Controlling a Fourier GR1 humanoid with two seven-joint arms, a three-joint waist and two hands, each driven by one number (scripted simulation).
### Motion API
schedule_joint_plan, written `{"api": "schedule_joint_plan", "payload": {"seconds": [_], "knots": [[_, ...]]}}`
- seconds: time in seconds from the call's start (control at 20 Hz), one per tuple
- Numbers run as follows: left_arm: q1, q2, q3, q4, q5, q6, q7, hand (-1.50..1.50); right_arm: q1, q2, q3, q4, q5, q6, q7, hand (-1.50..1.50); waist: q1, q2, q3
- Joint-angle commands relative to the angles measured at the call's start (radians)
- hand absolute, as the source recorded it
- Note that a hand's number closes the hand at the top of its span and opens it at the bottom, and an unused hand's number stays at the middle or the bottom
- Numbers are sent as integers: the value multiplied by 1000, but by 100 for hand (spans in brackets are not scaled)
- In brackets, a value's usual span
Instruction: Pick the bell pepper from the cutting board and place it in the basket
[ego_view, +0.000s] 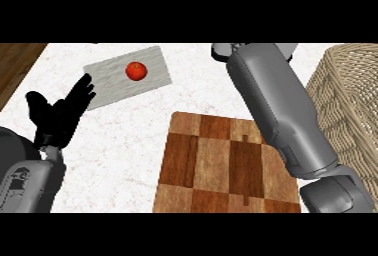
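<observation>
A small red round vegetable (136, 71) lies on a light grey rectangular slab (148, 62) at the far left of the counter. The checkered wooden cutting board (214, 165) sits in the near middle, with nothing on the part that shows. The wicker basket (347, 95) stands at the right edge, only partly in view. My left hand (55, 117) rests open with fingers up at the left, just below and left of the slab. My right forearm (277, 110) runs from the lower right up to the top edge, over the board's right side. The right hand itself is out of view.
The counter top (111, 150) is white and speckled. A brown wooden strip (15, 65) borders it at the upper left. The right forearm lies between the cutting board and the basket.
</observation>
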Motion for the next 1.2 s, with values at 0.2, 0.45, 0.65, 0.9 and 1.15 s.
{"api": "schedule_joint_plan", "payload": {"seconds": [0.2, 0.45, 0.65, 0.9, 1.15], "knots": [[17, -13, 0, 7, -8, 16, 1, 0, -183, -57, -97, 119, 188, -9, 312, 150, -18, -4, 1], [-15, 5, 11, 8, -3, 7, 12, 0, -234, -143, -157, 185, 260, 10, 300, 150, -20, 4, 2], [5, 15, 21, 17, 9, -12, 5, 0, -232, -192, -212, 205, 319, 36, 317, 150, -34, -3, 3], [1, 0, 21, 3, 6, 9, 15, 0, -230, -248, -272, 247, 402, 118, 317, 150, -43, -5, 3], [16, 13, 32, -9, -7, 26, 24, 0, -185, -237, -347, 197, 474, 121, 317, 150, -62, -16, 4]]}}
